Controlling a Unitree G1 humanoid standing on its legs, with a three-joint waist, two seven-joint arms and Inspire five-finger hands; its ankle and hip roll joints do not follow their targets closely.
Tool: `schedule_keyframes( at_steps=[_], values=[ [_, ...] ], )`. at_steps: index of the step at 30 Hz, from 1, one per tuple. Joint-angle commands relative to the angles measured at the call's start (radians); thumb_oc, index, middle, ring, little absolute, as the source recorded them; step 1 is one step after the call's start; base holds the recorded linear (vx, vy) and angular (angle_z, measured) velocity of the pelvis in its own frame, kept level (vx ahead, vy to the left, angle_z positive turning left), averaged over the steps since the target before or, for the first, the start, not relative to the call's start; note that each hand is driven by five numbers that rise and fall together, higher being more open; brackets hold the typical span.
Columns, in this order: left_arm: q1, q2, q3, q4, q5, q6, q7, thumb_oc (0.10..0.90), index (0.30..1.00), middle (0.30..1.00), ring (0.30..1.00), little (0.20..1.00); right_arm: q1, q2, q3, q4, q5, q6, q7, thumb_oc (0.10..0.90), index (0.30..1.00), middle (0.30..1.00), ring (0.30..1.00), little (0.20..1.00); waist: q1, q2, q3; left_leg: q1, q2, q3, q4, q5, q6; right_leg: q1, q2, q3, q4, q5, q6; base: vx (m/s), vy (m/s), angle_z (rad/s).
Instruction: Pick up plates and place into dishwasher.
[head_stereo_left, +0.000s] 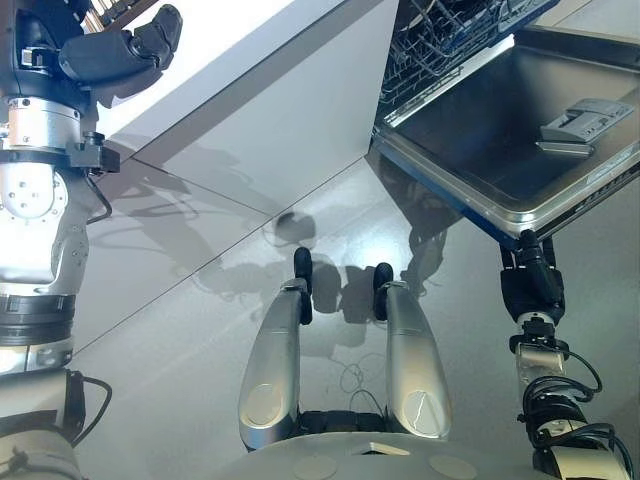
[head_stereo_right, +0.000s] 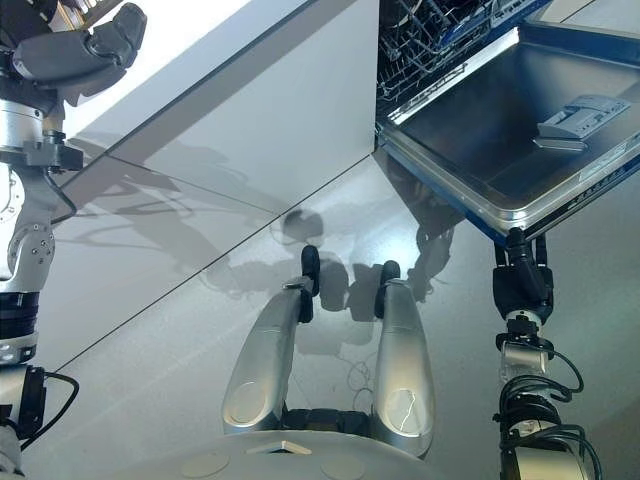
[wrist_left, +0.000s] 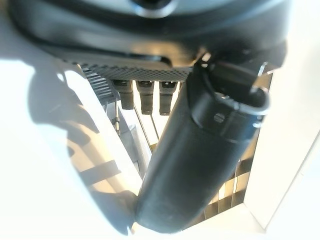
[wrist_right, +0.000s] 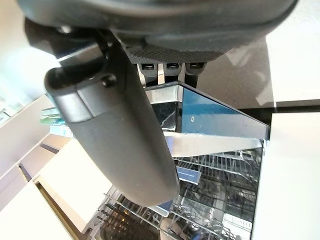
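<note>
dishwasher door (head_stereo_left: 520, 130) cut off at rt edge | rack (head_stereo_left: 440, 30) cut off at top | rt robot hand (head_stereo_left: 530, 275) fingers hidden under door

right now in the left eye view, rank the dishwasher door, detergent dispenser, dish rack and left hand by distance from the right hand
1. Dishwasher door: open, its front edge right at the right hand.
2. Detergent dispenser: on the door's inner face.
3. Dish rack: inside the machine, beyond the door.
4. Left hand: far left, raised.

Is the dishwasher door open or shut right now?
Open. The dishwasher door is folded down with its steel inner face up, and the wire rack shows behind it. The right hand sits at its front edge.
</note>
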Motion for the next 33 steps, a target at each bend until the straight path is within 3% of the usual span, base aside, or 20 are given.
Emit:
schedule_keyframes(
  at_steps=[1, 5, 9, 17, 25, 33],
  values=[
    [0.040, -0.049, -0.062, -0.021, 0.006, -0.043, -0.011, 0.800, 0.900, 0.900, 0.900, 0.900, -0.123, -0.024, 0.118, -0.365, -0.094, -0.022, 0.214, 0.800, 0.900, 0.900, 0.900, 0.900, -0.014, -0.014, -0.022, -0.051, -0.042, 0.010, 0.256, -0.180, 0.037, 0.056, 0.040, -0.047, -0.111, 0.040, -0.016, 0.01, 0.017, -0.06],
    [0.045, -0.057, -0.069, 0.004, 0.007, -0.058, -0.012, 0.800, 0.900, 0.900, 0.900, 0.900, -0.194, 0.011, 0.156, -0.564, -0.203, -0.052, 0.191, 0.800, 0.900, 0.900, 0.900, 0.900, -0.011, -0.016, -0.022, -0.053, -0.044, 0.014, 0.276, -0.180, 0.033, 0.065, 0.038, -0.045, -0.117, 0.044, -0.012, 0.03, 0.037, -0.07],
    [0.035, -0.070, -0.072, 0.035, 0.012, -0.070, -0.016, 0.800, 0.900, 0.900, 0.900, 0.900, -0.281, 0.035, 0.183, -0.699, -0.320, -0.022, 0.130, 0.800, 0.900, 0.900, 0.900, 0.900, -0.008, -0.013, -0.022, -0.050, -0.049, 0.020, 0.286, -0.179, 0.030, 0.074, 0.033, -0.041, -0.126, 0.049, -0.008, 0.03, 0.062, -0.12],
    [0.008, -0.083, -0.083, 0.072, -0.003, -0.056, -0.029, 0.800, 0.900, 0.900, 0.900, 0.900, -0.395, 0.057, 0.237, -0.868, -0.380, 0.030, 0.114, 0.800, 0.900, 0.900, 0.900, 0.900, 0.006, -0.006, -0.022, -0.044, -0.067, 0.033, 0.310, -0.201, 0.039, 0.078, 0.017, -0.043, -0.104, 0.043, -0.009, 0.03, 0.061, -0.03],
    [-0.003, -0.093, -0.092, 0.103, -0.019, -0.048, -0.057, 0.800, 0.900, 0.900, 0.900, 0.900, -0.432, 0.082, 0.273, -0.919, -0.467, 0.063, 0.037, 0.800, 0.900, 0.900, 0.900, 0.900, 0.013, -0.006, -0.022, 0.019, -0.081, 0.044, 0.287, -0.218, 0.052, 0.124, -0.003, -0.045, -0.115, 0.054, -0.002, 0.07, 0.059, 0.10],
    [0.029, -0.092, -0.072, 0.113, -0.042, -0.045, -0.097, 0.800, 0.900, 0.900, 0.900, 0.900, -0.384, 0.099, 0.231, -0.862, -0.499, 0.037, -0.086, 0.800, 0.900, 0.900, 0.900, 0.900, 0.013, -0.010, -0.023, 0.103, -0.096, 0.055, 0.236, -0.248, 0.079, 0.173, -0.021, -0.038, -0.131, 0.076, 0.012, 0.08, 0.051, 0.09]
  ],
)
